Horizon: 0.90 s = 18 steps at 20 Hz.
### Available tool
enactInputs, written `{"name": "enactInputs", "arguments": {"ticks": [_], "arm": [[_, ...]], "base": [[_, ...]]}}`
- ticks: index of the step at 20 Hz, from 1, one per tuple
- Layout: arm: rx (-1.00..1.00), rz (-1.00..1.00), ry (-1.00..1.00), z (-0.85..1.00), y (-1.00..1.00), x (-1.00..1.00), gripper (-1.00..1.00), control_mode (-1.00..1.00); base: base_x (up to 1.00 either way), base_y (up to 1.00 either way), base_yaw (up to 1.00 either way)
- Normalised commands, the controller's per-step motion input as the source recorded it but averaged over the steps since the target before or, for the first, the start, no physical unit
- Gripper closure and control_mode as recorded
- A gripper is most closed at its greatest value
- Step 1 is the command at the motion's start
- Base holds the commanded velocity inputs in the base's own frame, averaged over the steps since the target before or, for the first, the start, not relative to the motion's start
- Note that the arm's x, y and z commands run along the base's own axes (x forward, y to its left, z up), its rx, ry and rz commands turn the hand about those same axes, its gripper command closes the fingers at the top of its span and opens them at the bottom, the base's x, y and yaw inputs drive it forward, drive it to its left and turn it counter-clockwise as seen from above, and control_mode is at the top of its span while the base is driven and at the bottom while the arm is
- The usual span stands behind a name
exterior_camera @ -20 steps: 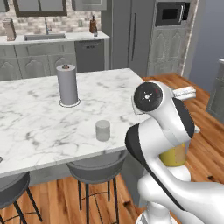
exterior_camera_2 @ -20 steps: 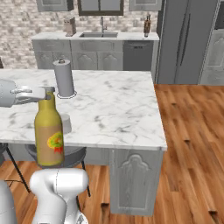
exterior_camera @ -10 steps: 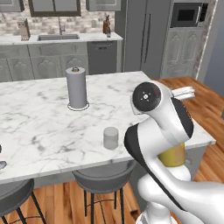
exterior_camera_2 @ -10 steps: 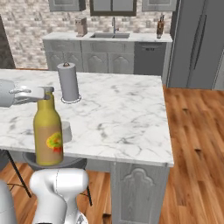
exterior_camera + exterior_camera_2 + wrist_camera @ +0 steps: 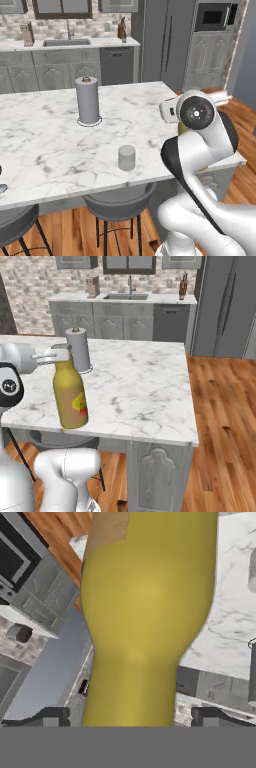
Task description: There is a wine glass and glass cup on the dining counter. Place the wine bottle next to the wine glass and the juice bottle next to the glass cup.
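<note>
- Left to right from behind the arm: the glass cup (image 5: 126,157) sits alone near the front edge of the dining counter (image 5: 45,145), and the grey paper towel roll (image 5: 88,100) stands further back, at about 11 o'clock from the cup.
- The juice bottle (image 5: 70,396) is up in the gripper (image 5: 62,354), pinched at the neck and hanging upright over the near edge of the tabletop. From the left side it's mostly behind the arm, with just a sliver of yellow showing.
- The hand camera has the bottle's yellow body right between the two fingertips (image 5: 52,717), so the gripper looks narrowed onto the neck, not wide.
- So I'd say we're in the carry step for the juice: bottle lifted, not yet placed.
- My guess for what's next: swing it over toward the cup, which sits off to the arm's left, lower it onto the marble just beside the cup without bumping it, then let go.
- Wine bottle and wine glass: can't say anything about those from here.
</note>
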Motion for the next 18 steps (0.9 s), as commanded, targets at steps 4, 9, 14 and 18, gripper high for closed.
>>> {"name": "enactInputs", "arguments": {"ticks": [4, 9, 14, 18], "arm": [[0.00, 0.23, -0.13, -0.41, -0.51, 0.91, 1.00, -1.00], [0.00, 0.01, 0.03, -0.45, 0.06, 0.84, 1.00, -1.00], [0.00, 0.00, 0.06, -0.19, 0.26, 0.41, 1.00, -1.00], [0.01, 0.00, 0.09, -0.49, 0.32, 0.29, 1.00, -1.00]], "base": [[0.00, 0.00, 0.00], [0.00, 0.00, 0.00], [0.00, 0.00, 0.00], [0.00, 0.00, 0.00]]}}
